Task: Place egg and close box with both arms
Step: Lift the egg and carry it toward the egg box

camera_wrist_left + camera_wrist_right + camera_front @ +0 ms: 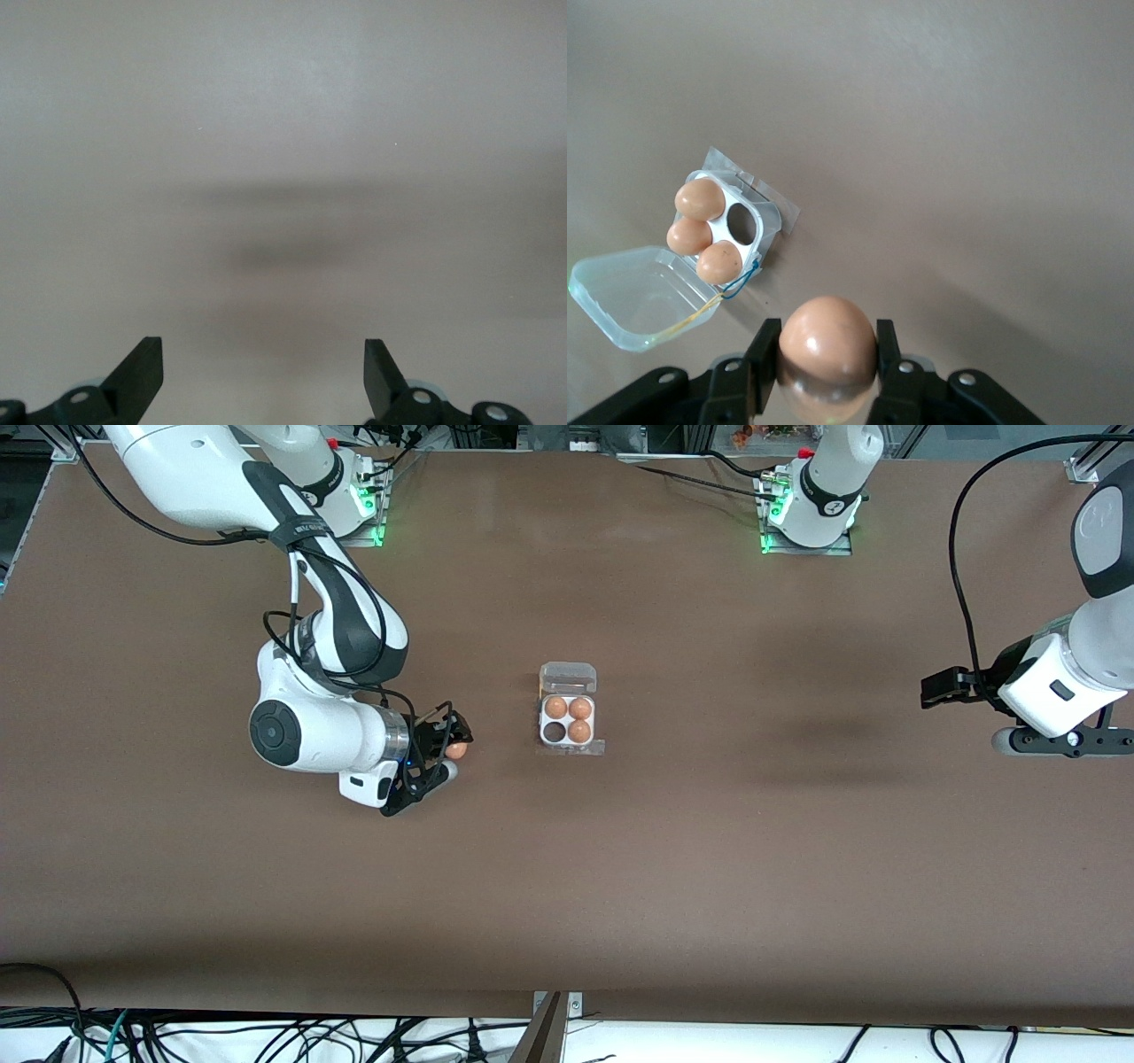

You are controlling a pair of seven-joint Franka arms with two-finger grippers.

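Right gripper (pixel 827 376) clamps the egg (pixel 827 350), carrying toward the box (pixel 568 720) mid-tabletop (one empty cell); left gripper (pixel 263 376) waits, spread empty.

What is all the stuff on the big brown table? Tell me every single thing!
egg: one, light brown, held in the right pincer over the table, toward the right arm's end from the box.
other eggs: three, light brown, in the box's cells; one cell empty.
box: one, clear lid open, whitish tray, mid-table.
table: one, brown.
right pincer: one, black, shut on the egg.
left pincer: one, black, open, waiting over bare table at the left arm's end.
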